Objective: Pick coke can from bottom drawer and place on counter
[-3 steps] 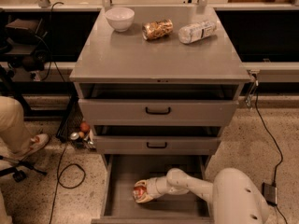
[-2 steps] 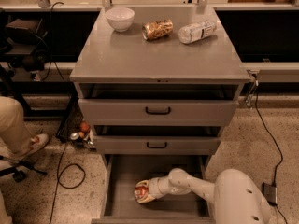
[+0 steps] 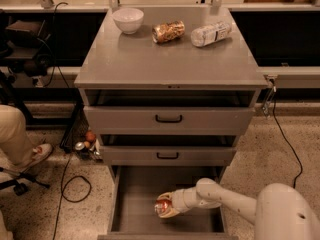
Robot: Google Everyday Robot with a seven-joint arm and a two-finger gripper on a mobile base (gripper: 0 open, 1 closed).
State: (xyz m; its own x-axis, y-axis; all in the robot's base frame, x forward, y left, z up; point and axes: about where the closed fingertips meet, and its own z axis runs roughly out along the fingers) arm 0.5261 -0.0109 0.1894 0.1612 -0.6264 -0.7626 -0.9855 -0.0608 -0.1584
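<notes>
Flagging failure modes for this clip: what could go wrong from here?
The gripper is at the coke can in the bottom drawer; rising toward the counter, it could clip the partly open middle drawer above. Placed far back, the can might bump the bottle.

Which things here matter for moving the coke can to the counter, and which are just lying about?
Job: coke can, bottom drawer, counter, gripper inside the drawer, gripping the can.
Lying about: white bowl, crinkled tan-gold can, clear plastic bottle, all on the counter's far end.
</notes>
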